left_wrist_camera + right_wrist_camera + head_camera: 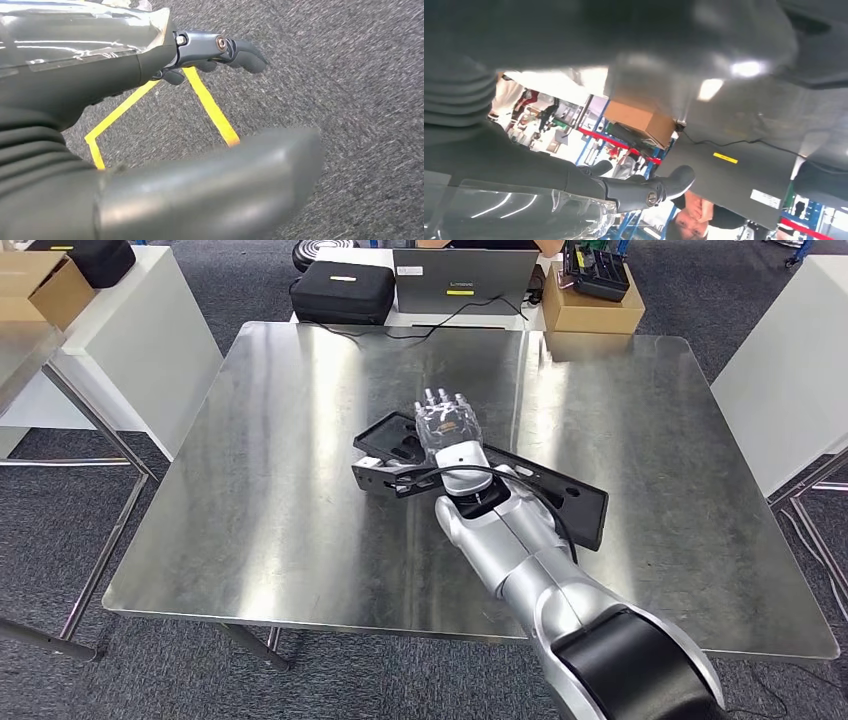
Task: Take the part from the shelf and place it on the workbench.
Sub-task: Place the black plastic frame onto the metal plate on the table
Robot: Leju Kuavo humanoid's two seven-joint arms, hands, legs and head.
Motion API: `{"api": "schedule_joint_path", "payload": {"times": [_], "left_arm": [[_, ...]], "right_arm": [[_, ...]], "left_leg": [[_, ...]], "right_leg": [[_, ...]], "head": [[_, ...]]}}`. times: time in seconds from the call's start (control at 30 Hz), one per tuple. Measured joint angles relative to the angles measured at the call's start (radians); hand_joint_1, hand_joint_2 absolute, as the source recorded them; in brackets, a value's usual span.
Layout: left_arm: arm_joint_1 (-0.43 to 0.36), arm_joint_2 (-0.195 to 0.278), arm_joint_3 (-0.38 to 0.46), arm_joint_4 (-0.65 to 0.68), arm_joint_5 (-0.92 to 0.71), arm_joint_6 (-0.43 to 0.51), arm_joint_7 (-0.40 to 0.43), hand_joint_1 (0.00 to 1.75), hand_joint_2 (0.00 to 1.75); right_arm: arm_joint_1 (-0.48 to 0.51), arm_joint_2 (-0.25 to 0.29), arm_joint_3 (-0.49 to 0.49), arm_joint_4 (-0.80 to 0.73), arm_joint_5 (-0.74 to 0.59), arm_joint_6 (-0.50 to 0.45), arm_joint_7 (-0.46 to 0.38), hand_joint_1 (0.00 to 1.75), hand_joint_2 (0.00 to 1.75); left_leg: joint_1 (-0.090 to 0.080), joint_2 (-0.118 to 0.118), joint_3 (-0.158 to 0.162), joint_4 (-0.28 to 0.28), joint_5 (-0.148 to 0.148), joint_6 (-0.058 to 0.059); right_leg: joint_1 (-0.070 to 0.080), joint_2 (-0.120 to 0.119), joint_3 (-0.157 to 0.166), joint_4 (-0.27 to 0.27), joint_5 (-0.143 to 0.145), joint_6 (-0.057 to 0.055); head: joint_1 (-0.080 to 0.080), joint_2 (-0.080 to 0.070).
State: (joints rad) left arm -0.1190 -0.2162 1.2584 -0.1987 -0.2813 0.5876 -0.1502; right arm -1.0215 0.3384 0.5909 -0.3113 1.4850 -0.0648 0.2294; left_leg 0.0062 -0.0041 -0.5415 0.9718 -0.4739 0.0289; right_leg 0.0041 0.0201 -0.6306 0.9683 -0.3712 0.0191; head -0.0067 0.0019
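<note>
right hand (pixel 452 432) over black part (pixel 560 502) lying diagonally across workbench (pixel 250 490).

Workshop: steel workbench (pixel 300 440), storage racks (pixel 594 125)

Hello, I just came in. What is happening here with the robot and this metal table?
The robot's right hand lies over a flat black part that rests on the metal workbench. The fingers are open and do not grip the part. The left hand hangs over grey carpet with yellow tape lines and holds nothing, its fingers apart. Beyond the workbench stand a laptop, a black case and a cardboard box.
</note>
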Motion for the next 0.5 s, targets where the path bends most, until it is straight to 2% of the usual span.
{"api": "schedule_joint_path", "payload": {"times": [0.13, 0.23, 0.3, 0.4, 0.47, 0.5], "left_arm": [[-0.001, -0.002, 0.008, 0.000, 0.004, -0.002, -0.004, 0.00, 0.00], [-0.001, -0.002, 0.014, 0.000, 0.013, -0.002, -0.008, 0.00, 0.00], [-0.001, -0.003, 0.017, 0.000, 0.023, -0.002, -0.018, 0.00, 0.00], [-0.002, -0.010, 0.021, 0.000, 0.037, -0.001, -0.045, 0.00, 0.00], [-0.001, -0.018, 0.025, 0.000, 0.047, 0.000, -0.074, 0.00, 0.00], [-0.001, -0.021, 0.026, 0.000, 0.051, 0.003, -0.084, 0.00, 0.00]], "right_arm": [[-0.001, 0.003, 0.000, -0.001, -0.058, 0.067, -0.022, 0.00, 0.00], [-0.002, 0.004, 0.018, -0.010, -0.237, 0.090, -0.059, 0.00, 0.00], [-0.006, 0.005, 0.043, -0.027, -0.411, 0.011, -0.110, 0.00, 0.00], [-0.006, 0.005, 0.065, -0.071, -0.595, -0.172, -0.221, 0.00, 0.00], [0.050, 0.004, 0.057, -0.169, -0.727, -0.351, -0.395, 0.00, 0.00], [0.098, 0.003, 0.046, -0.244, -0.790, -0.432, -0.494, 0.00, 0.00]], "left_leg": [[-0.001, 0.000, 0.000, 0.000, 0.000, 0.000], [-0.001, 0.000, 0.000, 0.000, 0.000, 0.000], [-0.001, 0.000, 0.000, 0.000, 0.000, 0.000], [-0.001, -0.001, 0.001, 0.000, 0.000, 0.000], [-0.001, -0.001, 0.001, 0.001, -0.001, 0.001], [-0.002, -0.002, 0.002, 0.002, -0.001, 0.004]], "right_leg": [[-0.001, 0.000, 0.000, 0.000, 0.000, 0.000], [-0.001, 0.000, 0.000, 0.000, 0.000, 0.000], [-0.001, 0.000, 0.000, 0.000, 0.000, 0.000], [-0.001, 0.000, 0.001, 0.000, 0.000, 0.000], [-0.002, -0.001, 0.002, -0.001, 0.000, 0.001], [-0.003, -0.001, 0.003, -0.003, 0.001, 0.002]], "head": [[0.000, 0.000], [0.000, 0.000], [0.000, 0.000], [0.000, 0.000], [0.000, 0.000], [0.000, 0.000]]}}
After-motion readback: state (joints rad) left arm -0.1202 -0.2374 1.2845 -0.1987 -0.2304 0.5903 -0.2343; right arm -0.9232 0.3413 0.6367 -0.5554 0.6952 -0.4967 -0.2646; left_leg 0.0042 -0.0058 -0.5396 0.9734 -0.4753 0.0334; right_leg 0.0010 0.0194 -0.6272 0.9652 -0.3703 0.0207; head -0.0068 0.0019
